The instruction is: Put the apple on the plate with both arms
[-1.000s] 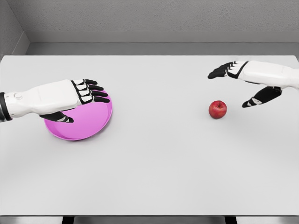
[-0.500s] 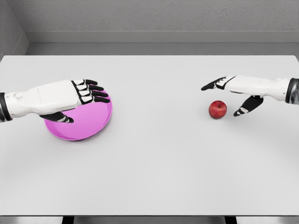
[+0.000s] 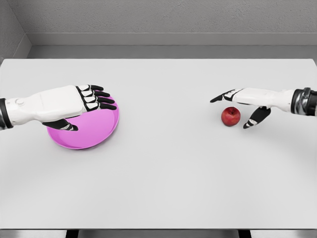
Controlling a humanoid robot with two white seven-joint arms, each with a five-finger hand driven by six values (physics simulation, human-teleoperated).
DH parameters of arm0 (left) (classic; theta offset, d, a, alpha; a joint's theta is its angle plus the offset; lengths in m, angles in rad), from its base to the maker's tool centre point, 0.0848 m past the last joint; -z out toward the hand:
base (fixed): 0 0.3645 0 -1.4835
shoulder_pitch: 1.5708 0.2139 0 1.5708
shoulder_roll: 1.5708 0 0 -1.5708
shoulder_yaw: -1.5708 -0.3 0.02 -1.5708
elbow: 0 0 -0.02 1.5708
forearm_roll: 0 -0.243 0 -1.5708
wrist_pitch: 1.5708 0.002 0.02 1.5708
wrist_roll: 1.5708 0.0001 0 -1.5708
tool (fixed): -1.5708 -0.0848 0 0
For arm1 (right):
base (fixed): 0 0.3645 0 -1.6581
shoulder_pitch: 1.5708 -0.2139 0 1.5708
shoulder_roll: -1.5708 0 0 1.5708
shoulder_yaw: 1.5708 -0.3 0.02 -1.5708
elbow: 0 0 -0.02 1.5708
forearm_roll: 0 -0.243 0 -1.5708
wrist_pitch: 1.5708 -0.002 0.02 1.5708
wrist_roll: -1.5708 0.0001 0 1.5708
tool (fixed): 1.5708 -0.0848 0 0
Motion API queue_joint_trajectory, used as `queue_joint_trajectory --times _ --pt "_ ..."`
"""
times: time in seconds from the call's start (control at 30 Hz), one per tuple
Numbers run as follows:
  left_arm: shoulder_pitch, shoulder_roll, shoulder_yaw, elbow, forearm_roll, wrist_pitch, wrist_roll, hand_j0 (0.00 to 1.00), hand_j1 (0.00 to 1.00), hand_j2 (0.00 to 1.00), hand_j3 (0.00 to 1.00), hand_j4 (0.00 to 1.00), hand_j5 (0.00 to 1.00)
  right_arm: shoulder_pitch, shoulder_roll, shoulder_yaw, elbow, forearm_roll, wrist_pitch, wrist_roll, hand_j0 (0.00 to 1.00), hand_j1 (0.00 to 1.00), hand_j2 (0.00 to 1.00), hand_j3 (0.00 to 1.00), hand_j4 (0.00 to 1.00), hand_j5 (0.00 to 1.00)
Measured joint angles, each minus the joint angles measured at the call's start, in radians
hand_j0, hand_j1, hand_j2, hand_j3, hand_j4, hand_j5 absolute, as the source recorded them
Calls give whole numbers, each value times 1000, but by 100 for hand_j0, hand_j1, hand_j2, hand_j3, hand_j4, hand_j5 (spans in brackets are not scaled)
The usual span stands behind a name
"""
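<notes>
Right hand, white shell with black fingers: spread apart and holding nothing. Its fingers extend leftward past the far side of the small round red apple, while the thumb angles down on the apple's right side. The apple sits in the gap between them; whether thumb or fingers are touching it cannot be told. The arm enters from the right edge, with a dark wrist band visible.

Apple: resting on the flat white table, right of centre, upright with a small dip at its top. It is well apart from the plate.

Left hand, same white and black build: fingers loosely extended side by side, pointing right, gripping nothing. It hangs over the round shallow magenta plate, covering the plate's far left portion. The thumb shows under the palm, over the plate's left part.

Plate: lies on the table's left half.
</notes>
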Motion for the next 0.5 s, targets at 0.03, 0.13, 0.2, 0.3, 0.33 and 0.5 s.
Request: queue_joint_trajectory --times 0.03,0.13,0.2,0.3,0.33,0.5 --pt "0 0 0 0 0 0 -1 100 100 100 100 100 100 0 4 0 8 1 0 0 100 100 100 100 100 100" --pt "0 -1 0 0 0 0 -3 100 100 100 100 100 100 -3 15 8 27 4 0 0 100 100 100 100 100 100" --pt "0 -1 0 0 0 0 -3 100 100 100 100 100 100 -3 21 11 34 6 0 0 100 100 100 100 100 100" --pt "-2 -1 0 0 0 0 -3 100 100 100 100 100 100 -6 28 14 49 25 0 0 100 100 100 100 100 100" --pt "-2 -1 0 0 0 0 -3 100 100 100 100 100 100 -6 30 14 53 30 0 0 100 100 100 100 100 100" --pt "-2 0 1 0 0 0 -4 100 100 100 100 100 100 -12 44 15 79 51 0 0 100 100 100 100 100 100"
